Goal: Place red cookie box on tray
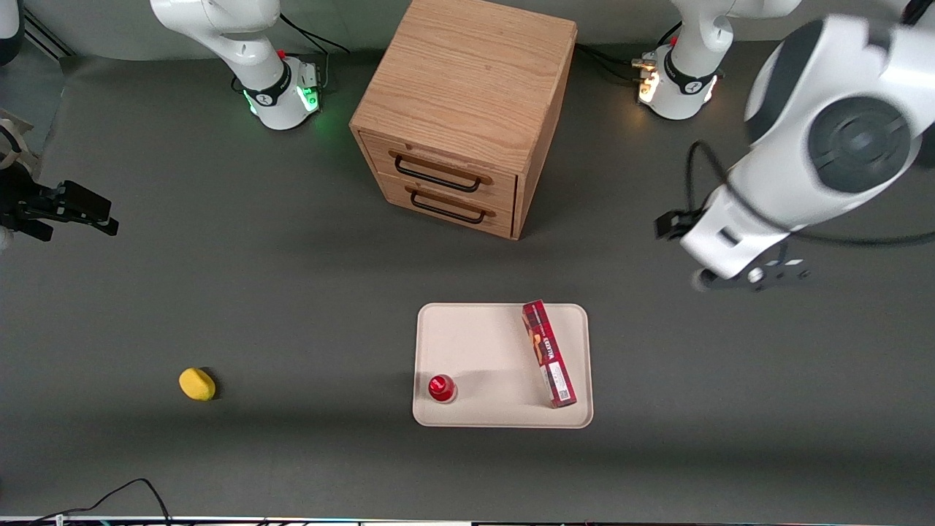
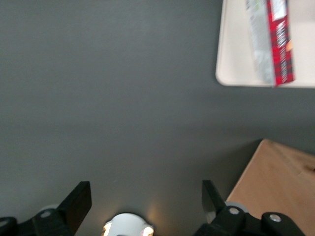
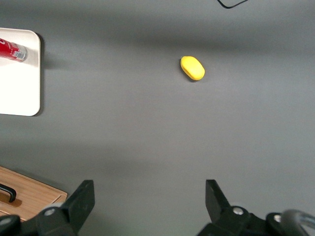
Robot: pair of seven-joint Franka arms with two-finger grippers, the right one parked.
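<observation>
You see a matt grey desk [image 1: 292, 292], grainy wood cabinet [image 1: 467, 80], smooth matt cream tray [image 1: 475, 343], printed card red cookie box [image 1: 548, 353], and black plastic gripper [image 2: 146, 202] fingers [image 2: 78, 200].

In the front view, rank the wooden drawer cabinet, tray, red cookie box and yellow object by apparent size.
1. Wooden drawer cabinet
2. Tray
3. Red cookie box
4. Yellow object
The open gripper hangs above bare table.

Gripper [image 2: 142, 199] spread wide over bare table [image 1: 730, 380] — cabinet [image 1: 467, 109] beside it

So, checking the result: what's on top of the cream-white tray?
On the cream-white rectangular tray lie the long dark-red plaid cookie box and a small round red object. Whatever sits beneath them is covered. The left tool hangs open away from it.
</observation>
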